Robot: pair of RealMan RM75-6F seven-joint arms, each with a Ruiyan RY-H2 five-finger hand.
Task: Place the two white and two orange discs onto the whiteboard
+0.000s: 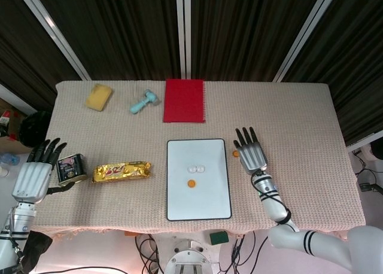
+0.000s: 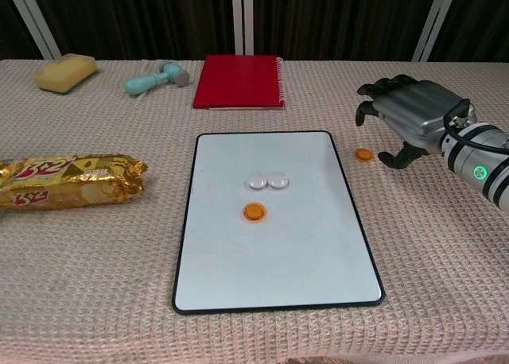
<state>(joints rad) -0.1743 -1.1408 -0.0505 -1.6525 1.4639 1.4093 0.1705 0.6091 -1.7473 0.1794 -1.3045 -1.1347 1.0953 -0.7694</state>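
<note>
White board [image 2: 270, 245] in the middle already has two white discs [image 2: 266, 181] side by side and one orange disc [image 2: 254, 213] just below them. Your other orange disc [image 2: 364, 154] lies on the cloth beside the board's right edge. Your right hand [image 2: 407, 119] hovers just by it, fingers spread, holding nothing. Your left hand [image 1: 34, 177] rests wide beside a tin [image 1: 70, 169].

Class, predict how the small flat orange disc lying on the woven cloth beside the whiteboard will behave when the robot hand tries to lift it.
The small flat orange disc looks thin and low, so probably light but hard to pinch. Lying flat on the textured woven cloth, it likely won't roll or slide far. The right hand hovers beside it.
</note>
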